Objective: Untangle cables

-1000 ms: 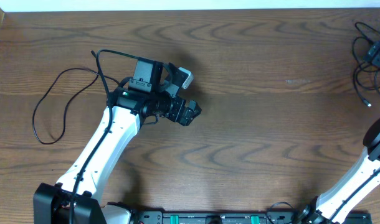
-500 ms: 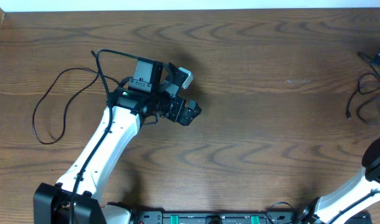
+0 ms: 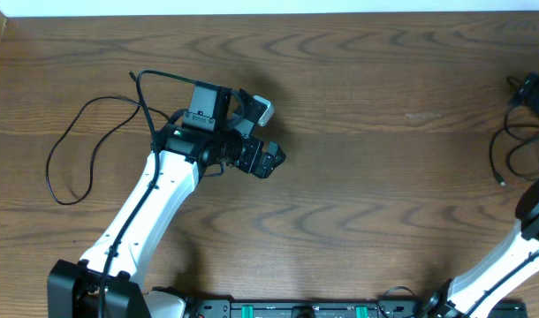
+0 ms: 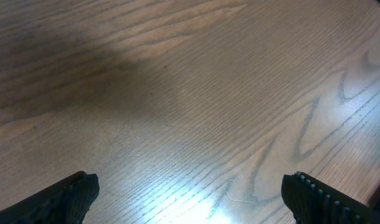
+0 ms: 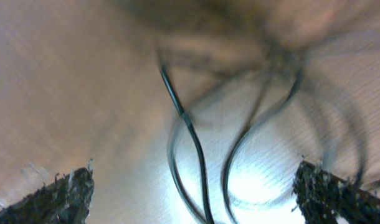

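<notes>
Over at the right edge, the tangle of black cables (image 3: 515, 132) has shifted. Its loops lie lower and more drawn out than a second ago, one plug end (image 3: 502, 181) trails toward the right arm (image 3: 536, 216), and that arm has changed pose too. Neither the left arm (image 3: 155, 203) nor the single black cable (image 3: 75, 150) has moved; that cable lies in an open loop well behind the left fingers.

The right gripper (image 5: 193, 190) has its fingers (image 5: 59, 193) spread wide and holds nothing. Its view is blurred, but several dark strands curve across the wood between the two fingertips and just ahead of them, crossing one another farther ahead. The left gripper (image 4: 190, 196) is equally wide, with only bare wooden table (image 4: 196, 93) between and ahead of its fingers.

One cable seems already set apart, so the step in hand looks like working on the remaining knot at the right. The next move probably calls for the right fingers to settle over a single strand, near a free end rather than at the crossing, and close on it alone. Pinching two strands together would likely drag the whole bundle.
</notes>
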`<action>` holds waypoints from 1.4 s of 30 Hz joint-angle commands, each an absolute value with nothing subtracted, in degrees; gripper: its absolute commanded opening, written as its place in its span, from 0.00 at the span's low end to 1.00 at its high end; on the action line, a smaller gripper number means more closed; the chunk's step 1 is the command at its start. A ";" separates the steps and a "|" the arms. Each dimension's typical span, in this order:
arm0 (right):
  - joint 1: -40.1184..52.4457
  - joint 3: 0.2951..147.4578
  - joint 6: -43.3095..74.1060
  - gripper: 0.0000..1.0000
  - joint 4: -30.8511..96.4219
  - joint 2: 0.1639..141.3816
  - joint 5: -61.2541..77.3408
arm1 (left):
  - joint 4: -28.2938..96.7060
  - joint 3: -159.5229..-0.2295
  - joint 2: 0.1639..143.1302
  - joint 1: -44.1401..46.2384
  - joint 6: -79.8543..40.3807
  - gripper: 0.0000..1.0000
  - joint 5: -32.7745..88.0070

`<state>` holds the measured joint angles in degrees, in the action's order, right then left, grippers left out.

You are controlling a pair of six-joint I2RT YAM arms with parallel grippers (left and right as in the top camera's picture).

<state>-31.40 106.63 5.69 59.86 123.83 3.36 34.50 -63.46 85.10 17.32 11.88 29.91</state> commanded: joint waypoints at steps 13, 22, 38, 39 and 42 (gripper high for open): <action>-34.04 106.17 -2.94 0.99 86.65 126.23 18.13 | 33.95 -63.96 85.73 17.45 12.43 0.98 30.41; -34.04 106.17 -5.45 0.99 87.88 126.23 19.79 | 33.98 -63.96 85.73 17.45 12.45 0.98 30.41; -34.20 106.15 3.36 0.99 81.84 126.23 -6.20 | 33.71 -63.96 85.73 17.45 12.45 0.98 30.39; -34.20 106.15 3.38 0.99 81.01 126.26 -6.22 | 33.71 -63.96 85.73 17.45 12.47 0.98 30.39; -34.20 106.04 3.38 0.99 78.87 126.37 -6.46 | 33.74 -63.96 85.76 17.45 13.32 0.98 30.39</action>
<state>-34.06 106.02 2.15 79.75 127.02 -3.40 33.98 -63.46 85.10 17.32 12.01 29.91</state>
